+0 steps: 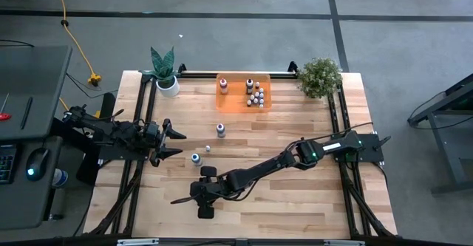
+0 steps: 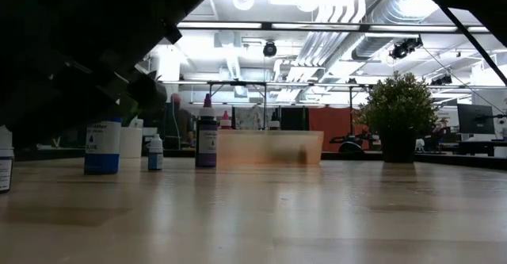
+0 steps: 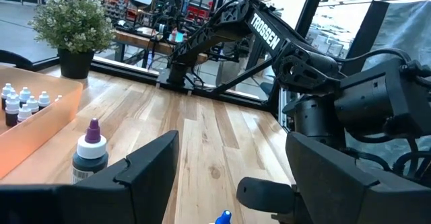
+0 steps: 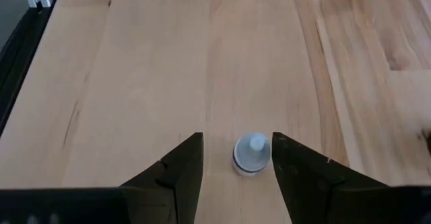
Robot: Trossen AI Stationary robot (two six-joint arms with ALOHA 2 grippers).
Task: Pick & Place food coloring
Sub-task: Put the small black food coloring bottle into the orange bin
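Food coloring: tiny dropper bottles; most already stand in the translucent orange plastic tray [image 1: 225,98] at the far edge of the light wooden slatted surface [image 1: 295,202], a cluster of whitish ones [image 1: 256,97] plus a couple darker.
Still loose: dark-bodied bottle w/ pale cap [image 1: 220,129] mid-surface; blue-bodied bottle [image 1: 195,158] nearer my left side; tiny whitish bottle [image 1: 208,149] between those two. One more small pale-capped bottle [image 4: 251,153] sits between my right fingers in the right wrist view; can't place it in the high view, arm covers it.
Right pincer [image 1: 206,192]: mine, low over the near-centre of the surface, jaws apart, straddling that small bottle, not yet closed on it. Bottle looks upright, closer to one finger than the other.
Left pincer [image 1: 176,142]: also spread wide, holding nothing, raised well above the blue-bodied bottle and short of it, at the left edge.
Progress: I'd judge well past halfway; approx four bottles left vs. a good handful in the tray.
Next, my guess: close on the straddled bottle, lift, carry to tray. Risk: tiny, light, off-centre, so could tip or skid as fingers meet.
Other: two potted green plants [image 1: 320,77] at the far corners, clear of the path.
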